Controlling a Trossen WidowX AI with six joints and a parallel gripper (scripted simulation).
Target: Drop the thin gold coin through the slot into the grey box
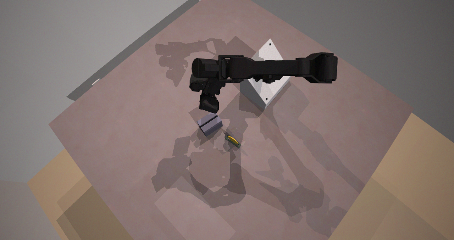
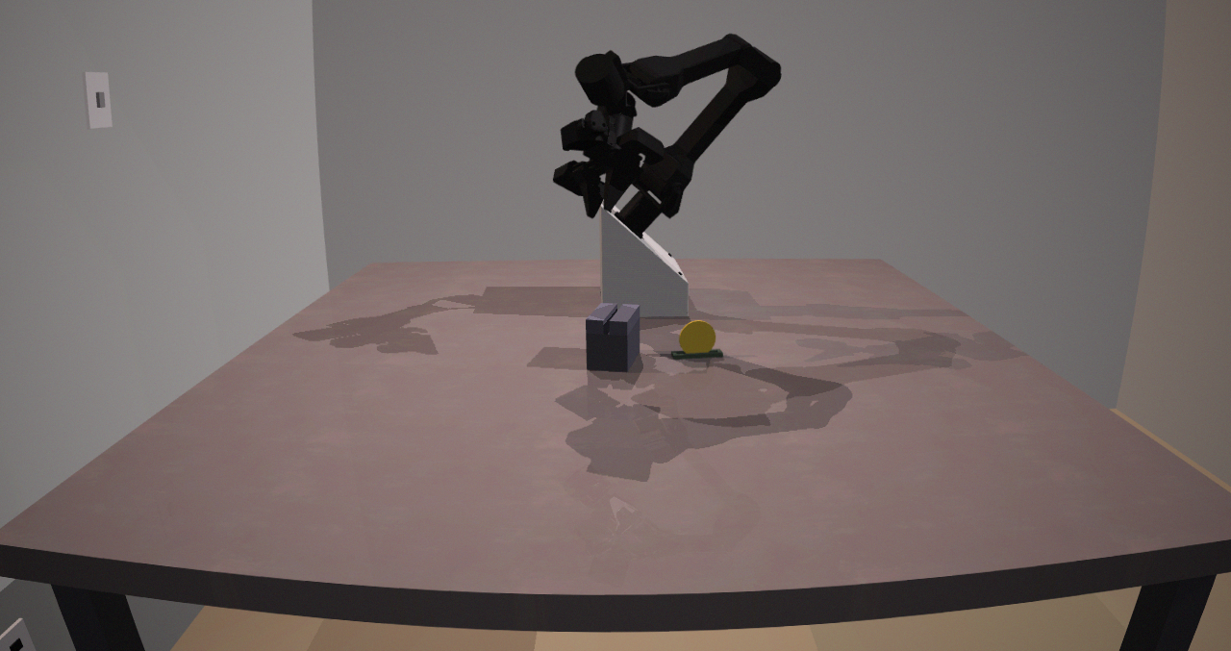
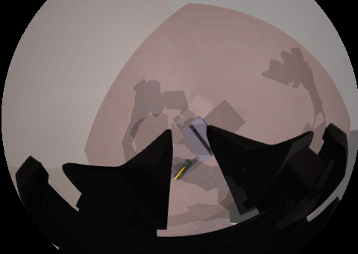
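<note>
The gold coin stands on edge in the dark-green holder. The closed grey box stands close by, left of the holder in the exterior view. The narrow slot runs across its lid. My gripper is partly open and empty, high above the table. The wrist view shows the box and coin far below, between and beyond the fingertips. The top view does not clearly show the fingertips.
The white wedge-shaped arm base stands behind the box and holder in the exterior view. Shadows of the arm fall across the table top and around the box and holder.
</note>
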